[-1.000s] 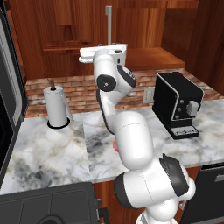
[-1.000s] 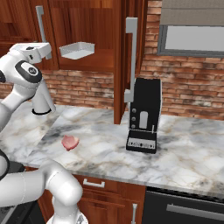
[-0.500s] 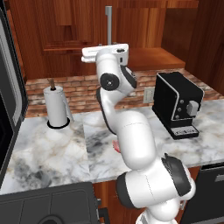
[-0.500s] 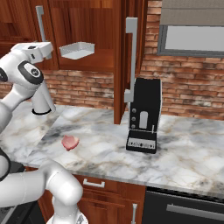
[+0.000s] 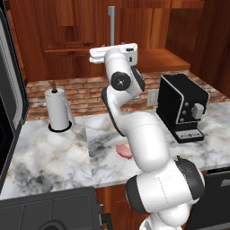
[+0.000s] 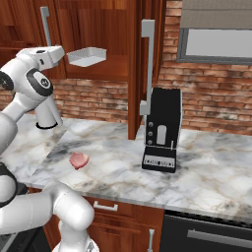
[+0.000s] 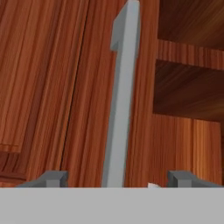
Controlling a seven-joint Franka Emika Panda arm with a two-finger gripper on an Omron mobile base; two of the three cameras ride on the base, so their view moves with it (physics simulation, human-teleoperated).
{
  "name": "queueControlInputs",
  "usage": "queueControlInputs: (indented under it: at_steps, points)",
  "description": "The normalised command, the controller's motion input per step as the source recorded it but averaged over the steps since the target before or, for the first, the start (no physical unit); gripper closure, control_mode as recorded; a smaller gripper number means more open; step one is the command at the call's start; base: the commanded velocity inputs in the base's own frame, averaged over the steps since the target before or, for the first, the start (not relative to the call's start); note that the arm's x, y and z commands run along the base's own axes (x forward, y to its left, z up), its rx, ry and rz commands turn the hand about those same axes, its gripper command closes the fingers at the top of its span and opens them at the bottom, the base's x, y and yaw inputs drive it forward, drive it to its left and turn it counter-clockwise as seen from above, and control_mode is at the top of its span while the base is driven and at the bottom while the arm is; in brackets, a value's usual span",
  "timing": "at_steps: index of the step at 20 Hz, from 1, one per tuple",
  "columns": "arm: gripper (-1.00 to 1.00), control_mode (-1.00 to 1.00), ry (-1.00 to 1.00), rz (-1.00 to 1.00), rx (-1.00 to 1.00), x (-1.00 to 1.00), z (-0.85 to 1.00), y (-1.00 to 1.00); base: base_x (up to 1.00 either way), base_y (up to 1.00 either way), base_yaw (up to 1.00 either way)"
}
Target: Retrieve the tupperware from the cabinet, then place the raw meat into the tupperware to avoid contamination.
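The tupperware point(image 6: 87, 55) is a whitish box on a shelf inside the open cabinet point(image 6: 110, 29), just right of my hand. A silver bar handle point(image 7: 122, 100) of the cabinet runs upright in the hand view. My gripper point(image 7: 118, 179) is open, and its fingertips point(image 7: 52, 178) stand wide on either side of that handle without touching it. The raw meat point(image 6: 78, 160) lies flat on the marble counter point(image 6: 113, 172) below; the left base view also shows the meat point(image 5: 123, 150), beside my arm.
A cabinet door point(image 6: 142, 69) with a long handle stands open toward me, in front of the black coffee machine point(image 6: 162, 130). A paper-towel roll point(image 5: 58, 110) stands at the counter's back left. A brick wall point(image 6: 206, 103) backs the counter.
My hand has shifted slightly to the right in the left base view, up by the cabinet. Nothing on the counter has moved.
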Motion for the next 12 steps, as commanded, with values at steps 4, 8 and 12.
queueControlInputs:
  at_steps: [4,8,12]
  points:
    - [-1.0,-1.0,0.04,0.03,0.0,0.32,-0.14,-0.14,0.0,0.0,0.0]
    - [-1.0,-1.0,0.03,0.04,0.0,0.35,-0.17,-0.03,0.0,0.0,0.0]
    - [-1.0,-1.0,0.03,0.03,0.0,0.35,-0.18,0.0,0.0,0.0,0.0]
